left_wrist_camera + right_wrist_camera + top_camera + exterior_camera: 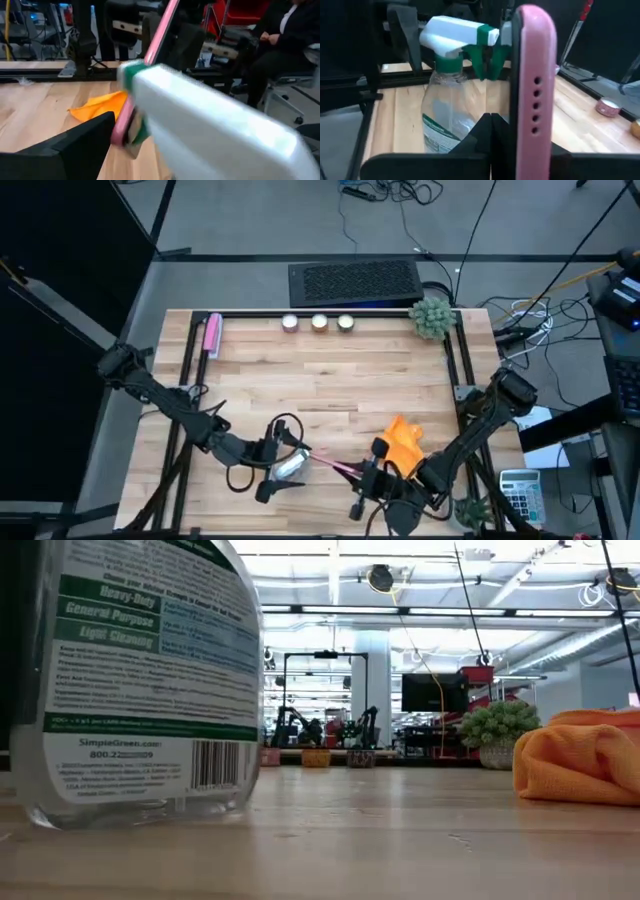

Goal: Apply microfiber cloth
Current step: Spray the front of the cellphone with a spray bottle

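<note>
The right hand (362, 483), low at the near edge of the desk (330, 370), grips a pink-edged phone (532, 95) standing on its thin side. The microfiber cloth (405, 443) lies bunched on the wood just beside and slightly beyond that hand, to its right: bright orange, soft, thin and rumpled into folds. The left hand (278, 470), near the desk's middle front, is at a clear plastic spray bottle (445, 115) with a white head and green nozzle; its fingers are open around it. The desk is pale, smooth butcher-block wood.
</note>
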